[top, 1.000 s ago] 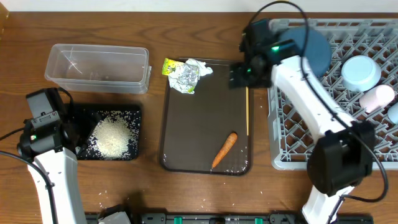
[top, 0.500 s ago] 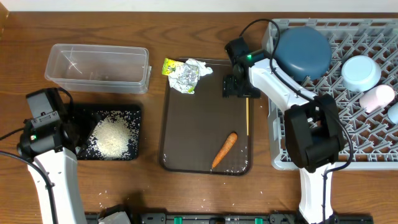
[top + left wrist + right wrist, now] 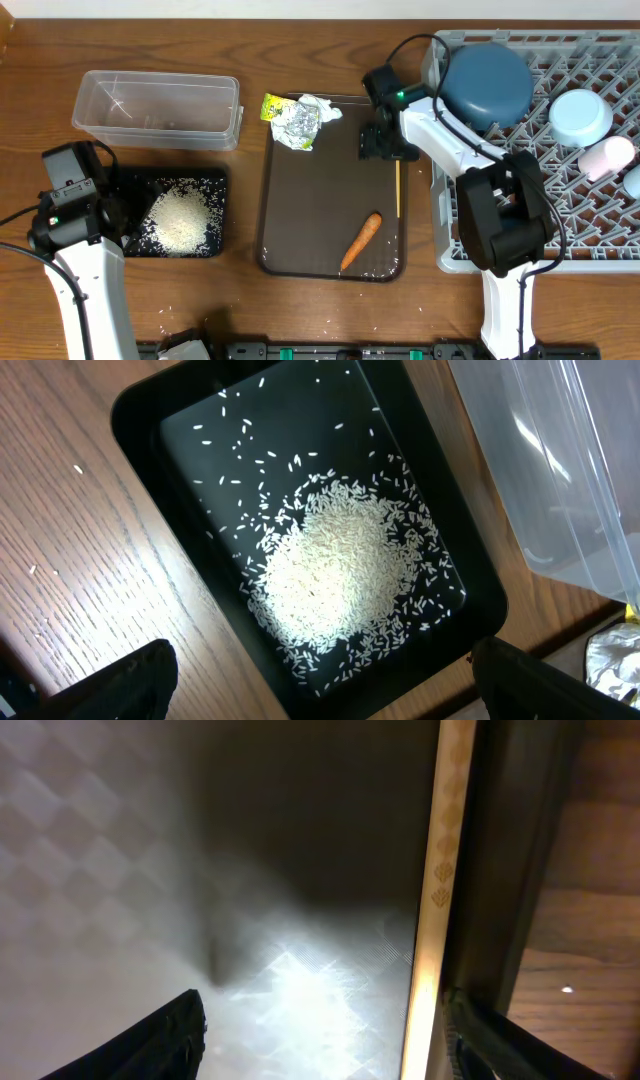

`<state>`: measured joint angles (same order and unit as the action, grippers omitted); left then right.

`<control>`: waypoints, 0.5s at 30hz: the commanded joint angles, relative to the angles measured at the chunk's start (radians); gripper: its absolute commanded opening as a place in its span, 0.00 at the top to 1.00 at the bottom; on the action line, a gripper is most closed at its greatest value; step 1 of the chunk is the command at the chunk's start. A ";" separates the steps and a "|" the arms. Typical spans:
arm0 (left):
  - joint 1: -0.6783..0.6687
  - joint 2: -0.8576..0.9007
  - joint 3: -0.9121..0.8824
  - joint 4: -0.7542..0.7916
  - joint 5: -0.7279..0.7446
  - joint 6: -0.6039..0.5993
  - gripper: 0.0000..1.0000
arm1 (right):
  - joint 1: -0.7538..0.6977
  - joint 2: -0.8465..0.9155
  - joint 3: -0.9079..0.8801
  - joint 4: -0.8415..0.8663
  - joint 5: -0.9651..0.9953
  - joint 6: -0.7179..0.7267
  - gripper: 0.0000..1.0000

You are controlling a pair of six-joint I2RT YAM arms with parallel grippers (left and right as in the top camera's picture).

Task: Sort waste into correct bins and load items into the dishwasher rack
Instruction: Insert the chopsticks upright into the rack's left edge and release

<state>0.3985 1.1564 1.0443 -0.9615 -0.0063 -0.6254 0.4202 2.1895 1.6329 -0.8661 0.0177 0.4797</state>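
My right gripper is open, low over the brown tray's right side, its fingers astride the top end of the wooden chopsticks. The orange carrot and the crumpled wrapper with tissue lie on that tray. My left gripper is open and empty above the black tray, which holds the rice. The clear tub looks empty. The blue bowl, light-blue cup and white cup sit in the grey rack.
The brown serving tray lies between the bins and the rack. A few stray rice grains lie on the wood near the black tray. The rack's left wall stands close to the right of the chopsticks.
My right gripper moved straight down to the chopsticks' top end, leaving the blue bowl in the rack. The left arm has not moved.
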 commanded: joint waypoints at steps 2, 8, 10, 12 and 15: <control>0.004 0.002 0.017 0.001 -0.005 -0.001 0.04 | 0.002 0.033 -0.056 0.029 0.007 0.025 0.28; 0.004 0.002 0.017 0.001 -0.005 -0.001 0.04 | 0.002 0.032 -0.029 0.021 -0.114 0.025 0.99; 0.004 0.002 0.017 0.000 -0.005 -0.001 0.04 | -0.002 0.028 0.001 0.009 -0.189 0.025 0.99; 0.004 0.002 0.017 0.001 -0.005 -0.001 0.04 | -0.007 0.014 0.038 -0.013 -0.253 0.024 0.99; 0.004 0.002 0.017 0.000 -0.005 -0.001 0.04 | -0.021 -0.027 0.095 -0.055 -0.307 -0.003 0.99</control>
<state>0.3985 1.1564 1.0443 -0.9611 -0.0063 -0.6250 0.4164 2.1963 1.6539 -0.9028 -0.1612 0.4950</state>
